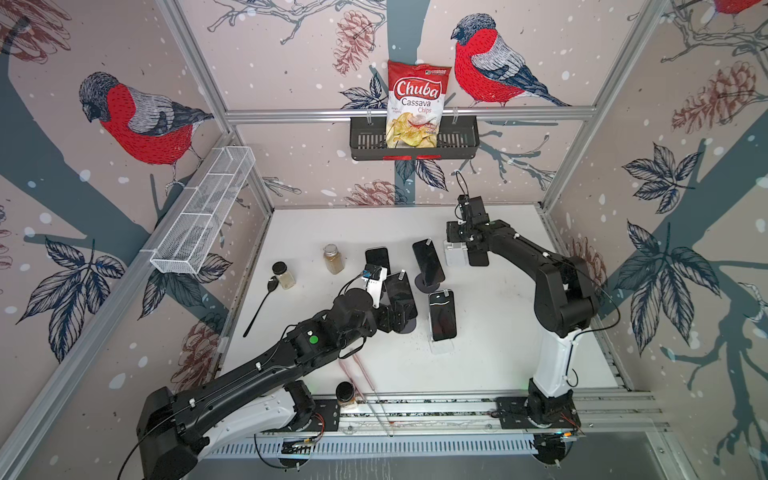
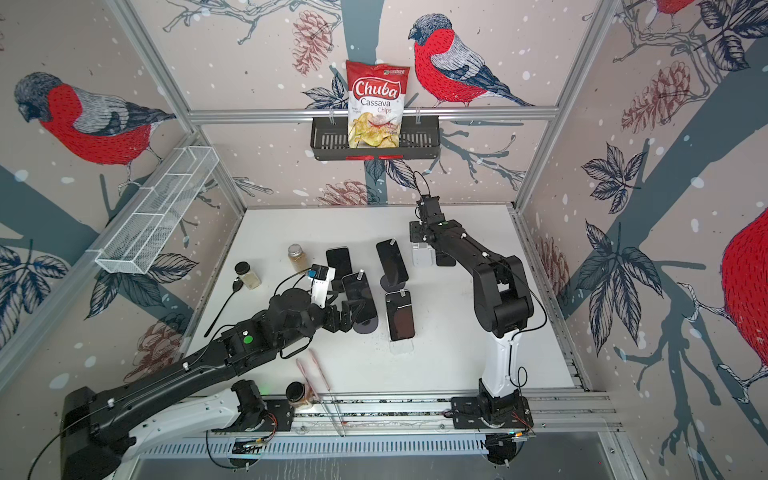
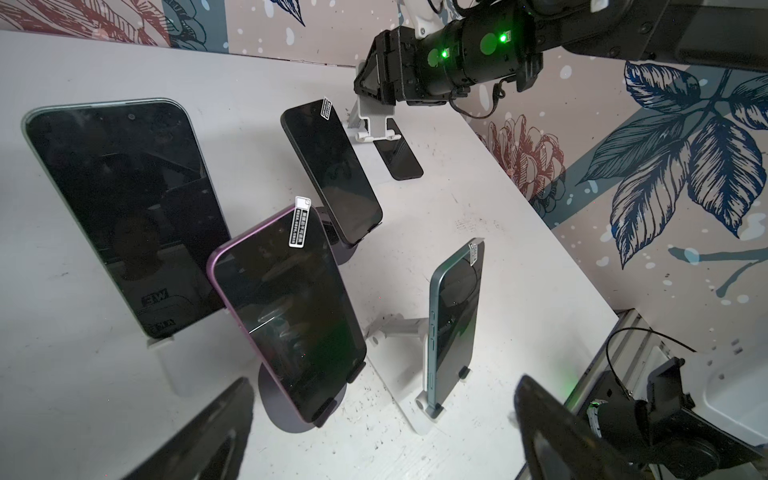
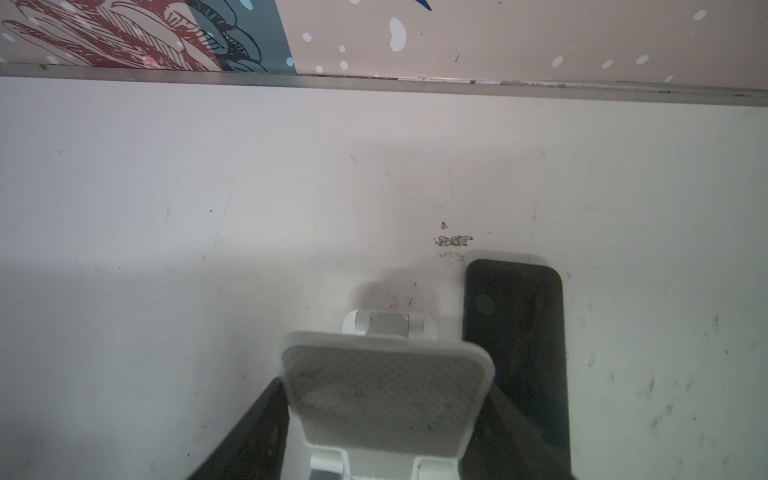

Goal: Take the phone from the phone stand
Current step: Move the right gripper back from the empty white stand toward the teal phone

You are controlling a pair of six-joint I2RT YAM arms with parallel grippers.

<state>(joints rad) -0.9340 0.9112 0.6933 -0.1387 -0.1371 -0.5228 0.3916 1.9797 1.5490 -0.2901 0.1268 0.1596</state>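
White table (image 1: pixel 498 332), bird-print walls all round. The left gripper (image 3: pixel 384 381) hung with its jaws spread wide, right in front of the purple phone (image 3: pixel 291 316), which leaned on its dark round stand (image 3: pixel 282 415). At the back, the right gripper (image 4: pixel 384 432) was pinched narrow on the white stand (image 4: pixel 386 374), a finger against each side. The black phone (image 4: pixel 515 332) lay flat on the table just beside it.

Purple-edged phone (image 3: pixel 286 316), white stand (image 4: pixel 386 390), white table (image 4: pixel 166 187).
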